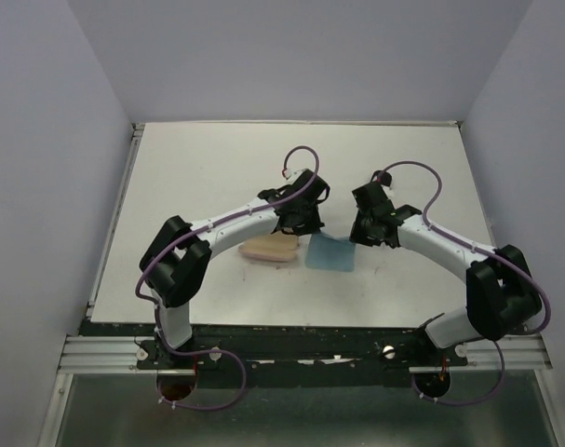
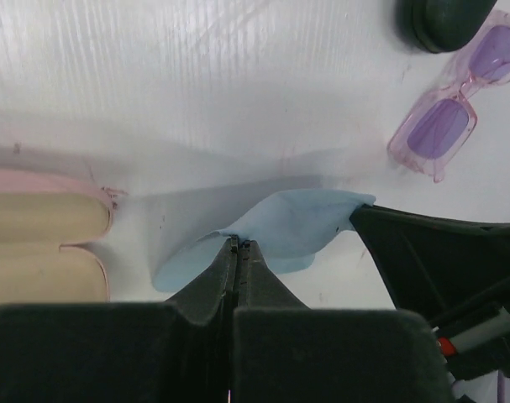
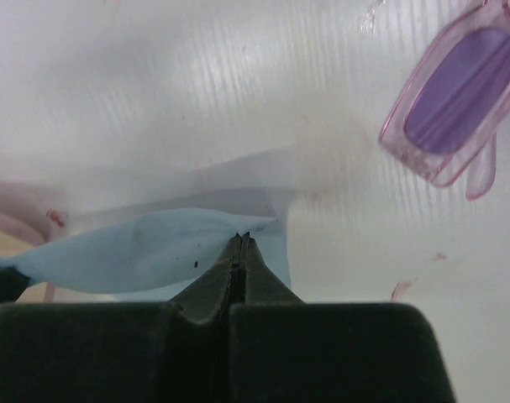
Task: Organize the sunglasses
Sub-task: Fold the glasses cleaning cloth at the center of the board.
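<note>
Left claw [image 2: 238, 245]: pressed together, pinching soft light-blue cloth [image 2: 297, 222].
Right claw [image 3: 239, 239]: pinching same cloth.
Translucent pink-purple plastic sunglasses [image 3: 456, 105]: ahead-right of both, nearer right claw; long axis slanting forward-right.

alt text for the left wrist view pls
The left hand, shut, pinches an edge of a light blue cloth over a white table. An open pink oblong case with cream lining lies at left; translucent pink-purple plastic sunglasses lie at upper right, next to the end of a dark case.
</note>
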Robot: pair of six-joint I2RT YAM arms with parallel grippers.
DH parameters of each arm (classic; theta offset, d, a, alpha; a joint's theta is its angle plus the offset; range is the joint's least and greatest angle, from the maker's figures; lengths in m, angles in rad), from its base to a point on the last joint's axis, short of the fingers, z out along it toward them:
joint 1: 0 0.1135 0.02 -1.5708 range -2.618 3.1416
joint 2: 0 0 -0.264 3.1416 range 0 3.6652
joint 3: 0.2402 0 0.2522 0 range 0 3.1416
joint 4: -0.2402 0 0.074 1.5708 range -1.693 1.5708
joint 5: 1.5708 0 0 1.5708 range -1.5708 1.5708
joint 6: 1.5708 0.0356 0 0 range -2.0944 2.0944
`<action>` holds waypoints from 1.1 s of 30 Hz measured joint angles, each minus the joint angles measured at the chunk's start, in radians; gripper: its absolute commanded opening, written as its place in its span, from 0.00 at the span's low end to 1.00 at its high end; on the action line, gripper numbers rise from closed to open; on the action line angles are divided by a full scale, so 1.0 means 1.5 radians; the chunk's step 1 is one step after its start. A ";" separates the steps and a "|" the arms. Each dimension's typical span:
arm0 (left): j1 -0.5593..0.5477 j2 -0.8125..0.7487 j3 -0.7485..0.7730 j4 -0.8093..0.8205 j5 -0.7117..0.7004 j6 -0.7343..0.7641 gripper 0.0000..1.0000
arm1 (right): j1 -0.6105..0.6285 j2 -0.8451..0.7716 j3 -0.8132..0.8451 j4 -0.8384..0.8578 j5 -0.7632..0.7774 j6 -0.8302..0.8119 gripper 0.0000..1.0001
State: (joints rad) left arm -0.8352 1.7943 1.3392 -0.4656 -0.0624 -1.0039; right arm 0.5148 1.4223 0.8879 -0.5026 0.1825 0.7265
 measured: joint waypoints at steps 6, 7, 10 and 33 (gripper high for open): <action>0.029 0.066 0.062 -0.011 0.005 0.027 0.00 | -0.043 0.067 0.019 0.057 -0.008 -0.012 0.01; 0.032 0.072 0.064 -0.011 0.008 0.030 0.00 | -0.047 0.071 0.019 0.064 -0.012 -0.014 0.01; 0.035 0.086 0.066 -0.021 0.016 0.039 0.00 | -0.050 0.080 0.019 0.076 -0.028 -0.019 0.01; 0.019 0.047 -0.007 -0.033 0.055 0.056 0.00 | -0.051 0.055 -0.006 0.004 -0.153 -0.013 0.01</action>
State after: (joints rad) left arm -0.8066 1.8641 1.3289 -0.5144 0.0204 -0.9203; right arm 0.4389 1.5055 0.8791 -0.4961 -0.0463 0.7063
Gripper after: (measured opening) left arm 0.017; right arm 0.011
